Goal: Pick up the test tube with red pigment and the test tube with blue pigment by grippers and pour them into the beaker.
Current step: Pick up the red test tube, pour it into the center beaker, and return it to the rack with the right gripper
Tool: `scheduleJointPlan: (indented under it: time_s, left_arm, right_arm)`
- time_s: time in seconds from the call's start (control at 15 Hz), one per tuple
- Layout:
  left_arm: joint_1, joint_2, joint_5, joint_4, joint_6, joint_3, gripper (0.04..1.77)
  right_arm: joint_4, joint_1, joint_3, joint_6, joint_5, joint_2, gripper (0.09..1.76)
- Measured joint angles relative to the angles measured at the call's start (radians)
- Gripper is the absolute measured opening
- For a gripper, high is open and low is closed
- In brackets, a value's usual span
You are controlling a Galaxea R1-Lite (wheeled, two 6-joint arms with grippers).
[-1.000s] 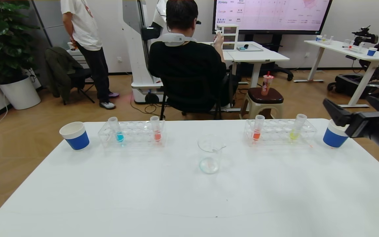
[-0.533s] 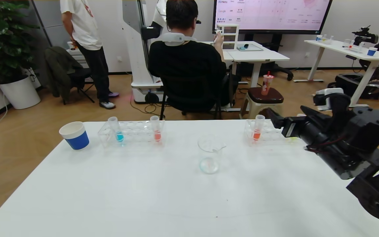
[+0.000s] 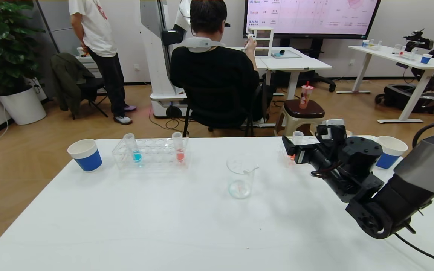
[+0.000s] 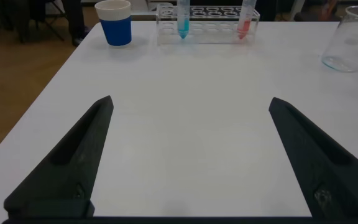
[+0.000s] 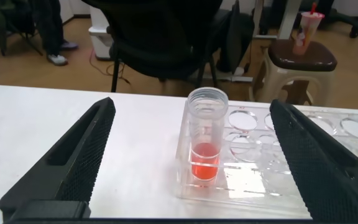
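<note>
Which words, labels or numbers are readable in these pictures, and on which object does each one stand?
"Meta": on the wall screen, top left corner.
"Google": same screen, lower on the left side; faint.
The other text in the screen's table: too small to read.
Beaker, test tubes, racks and paper cups: no readable marks.

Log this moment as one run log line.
right end effector: open, lined up on test tube with red pigment in right rack | left end effector: open, idle | beaker: untouched
</note>
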Motion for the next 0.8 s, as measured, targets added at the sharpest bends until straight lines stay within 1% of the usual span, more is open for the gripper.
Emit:
scheduleJointPlan:
  time_s: [0.47, 0.8]
  left_arm:
    - [0.000, 0.000, 0.000, 0.000, 0.000, 0.000, 1.75]
    - [0.000, 0.000, 0.000, 0.000, 0.000, 0.000, 1.75]
  right_arm:
    - [-0.016, -0.016, -0.175, -0.003, 0.006, 0.151, 1.74]
    - [-0.017, -0.025, -0.253, -0.005, 0.009, 0.219, 1.74]
